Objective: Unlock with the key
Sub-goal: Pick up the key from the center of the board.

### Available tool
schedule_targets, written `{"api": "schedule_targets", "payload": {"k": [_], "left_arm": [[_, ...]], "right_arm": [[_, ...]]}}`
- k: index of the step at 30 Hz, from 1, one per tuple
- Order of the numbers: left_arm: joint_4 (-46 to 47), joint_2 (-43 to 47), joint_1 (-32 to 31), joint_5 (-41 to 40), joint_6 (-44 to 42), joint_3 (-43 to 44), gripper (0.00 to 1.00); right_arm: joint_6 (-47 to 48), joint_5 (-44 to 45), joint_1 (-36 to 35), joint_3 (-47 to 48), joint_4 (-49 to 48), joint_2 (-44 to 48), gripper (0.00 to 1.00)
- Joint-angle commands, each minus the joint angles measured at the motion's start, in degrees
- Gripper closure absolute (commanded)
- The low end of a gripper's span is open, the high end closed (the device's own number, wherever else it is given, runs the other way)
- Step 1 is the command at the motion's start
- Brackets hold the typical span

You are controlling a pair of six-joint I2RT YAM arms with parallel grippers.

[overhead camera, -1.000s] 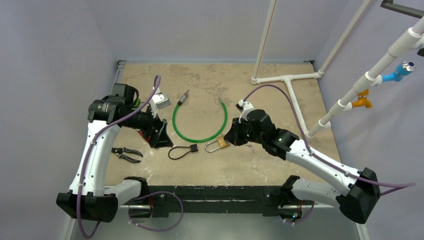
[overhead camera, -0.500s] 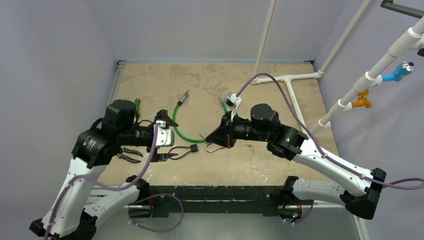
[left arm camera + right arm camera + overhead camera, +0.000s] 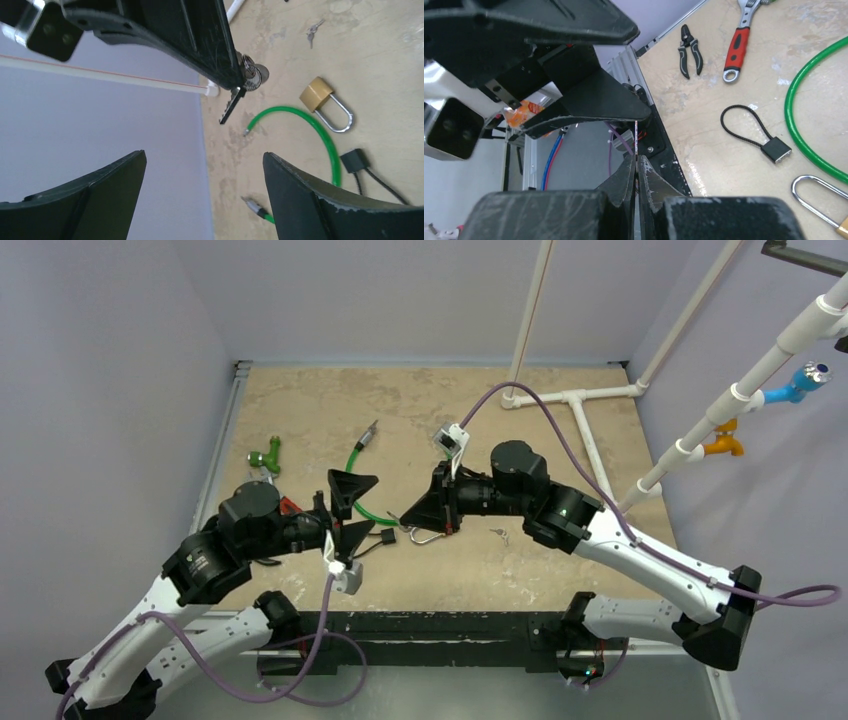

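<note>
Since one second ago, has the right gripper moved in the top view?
Yes. The right gripper has shifted left, away from the white pipe frame, and its tip is now left of the padlock.

Soft, even light from above, weak shadows. The table (image 3: 704,165) shows a pale glare patch. Close fingers (image 3: 350,215) look soft; the overhead view is sharp.

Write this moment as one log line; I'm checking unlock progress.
right gripper: shut on key, aloft | left gripper: open, empty, facing key | padlock: on table, untouched
</note>
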State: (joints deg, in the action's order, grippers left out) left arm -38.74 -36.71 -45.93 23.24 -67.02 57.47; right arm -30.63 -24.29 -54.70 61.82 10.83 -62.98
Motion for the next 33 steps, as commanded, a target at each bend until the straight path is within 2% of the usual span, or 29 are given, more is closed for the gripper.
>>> {"api": "schedule_targets", "payload": {"k": [1,6,14,28,31,33], "left_arm": [[12.9,3.3,-4.6,-4.9,-14.4,-5.8,0.17],[13.8,5.9,-6.0,-4.5,-17.7,-8.9,0.21],[22.0,9.7,-8.9,-4.3,-24.0,-15.1,0.40],[25.6,11.9,-10.2,-5.3,-26.1,-17.7,0.41],[25.7,12.1,-10.7,-5.7,-26.2,-17.7,0.44],[26.2,12.3,-11.2,-5.9,-27.0,-18.1,0.49]], "right_arm": [[-1.9,-2.8,-0.1,2.5,-4.5,-0.1,1.00],[-2.5,-2.9,-0.1,2.0,-6.1,-0.2,1.00],[-4.1,-4.7,-0.1,1.3,-9.5,-1.2,1.00],[-6.1,-7.6,-0.1,1.3,-13.0,-2.2,1.00],[-6.6,-7.7,-0.1,0.9,-13.7,-2.2,1.00],[-6.7,-7.5,-0.1,0.7,-13.8,-2.2,1.00]]}}
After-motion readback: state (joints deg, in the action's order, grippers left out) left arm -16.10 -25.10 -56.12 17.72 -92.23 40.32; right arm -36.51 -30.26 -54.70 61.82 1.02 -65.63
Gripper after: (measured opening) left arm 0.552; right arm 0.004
